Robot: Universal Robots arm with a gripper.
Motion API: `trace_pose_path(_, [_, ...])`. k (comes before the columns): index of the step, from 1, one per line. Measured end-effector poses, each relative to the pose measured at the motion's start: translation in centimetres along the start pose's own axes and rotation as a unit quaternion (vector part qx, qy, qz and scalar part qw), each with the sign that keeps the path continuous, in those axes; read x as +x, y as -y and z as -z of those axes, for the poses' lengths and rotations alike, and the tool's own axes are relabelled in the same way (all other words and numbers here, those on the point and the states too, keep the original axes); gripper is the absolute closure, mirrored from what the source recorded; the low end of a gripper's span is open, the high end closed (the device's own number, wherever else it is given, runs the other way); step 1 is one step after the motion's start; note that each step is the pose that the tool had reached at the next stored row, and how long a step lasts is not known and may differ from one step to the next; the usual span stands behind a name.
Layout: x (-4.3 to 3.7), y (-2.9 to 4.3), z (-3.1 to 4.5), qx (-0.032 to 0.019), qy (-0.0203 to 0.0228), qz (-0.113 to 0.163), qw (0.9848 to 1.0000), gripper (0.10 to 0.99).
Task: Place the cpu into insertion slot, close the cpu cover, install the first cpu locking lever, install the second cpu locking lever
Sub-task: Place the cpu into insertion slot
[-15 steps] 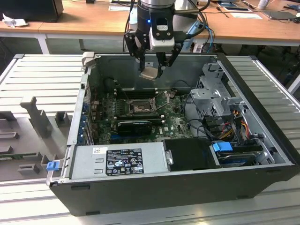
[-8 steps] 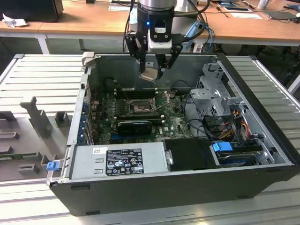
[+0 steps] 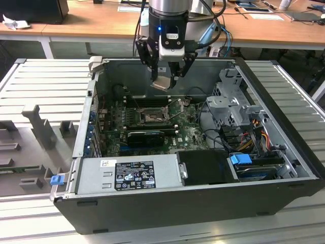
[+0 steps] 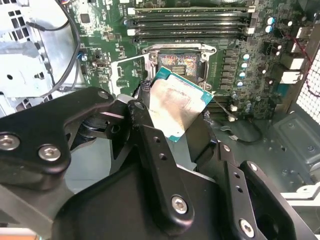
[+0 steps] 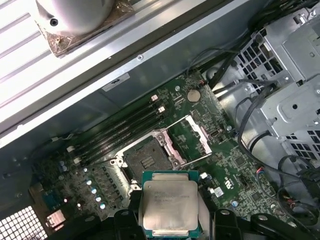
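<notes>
A: Setting?
B: Robotics lab or test workshop.
A: Evidence?
B: Exterior view: open computer case (image 3: 177, 203) lying on its side on a ribbed aluminium work table (image 3: 45, 81), motherboard (image 3: 190, 129) exposed. Robot arm (image 3: 170, 7) hangs over it, gripper (image 3: 166, 75) clamped on the cpu (image 3: 161, 84).
A: More?
B: Grey fixture blocks (image 3: 43, 129) on the table at the exterior view's left. Wooden desks (image 3: 91, 23) behind, with papers (image 3: 266, 16). Cables (image 3: 223, 38) trail off the arm.
A: Wrist views?
B: Same board up close: memory sticks (image 4: 190, 22) in the second wrist view, metal drive cage (image 5: 295, 100) in the first. Bench hardware throughout.
</notes>
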State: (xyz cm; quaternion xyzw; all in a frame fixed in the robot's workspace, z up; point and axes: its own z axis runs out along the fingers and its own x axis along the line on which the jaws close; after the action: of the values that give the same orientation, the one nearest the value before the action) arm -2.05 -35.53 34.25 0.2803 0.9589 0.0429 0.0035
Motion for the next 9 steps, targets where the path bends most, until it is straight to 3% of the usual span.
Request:
trace_pose_path(4, [0.0,0.02,-0.27,-0.0004,0.0039,-0.044,0.999,0.557])
trace_pose_path(7, [-0.01,0.05,-0.54,-0.0009,0.0064,-0.078,0.9969,0.557])
trace_pose_path(9, [-0.01,0.07,-0.82,0.0,0.0059,-0.086,0.9963,0.557])
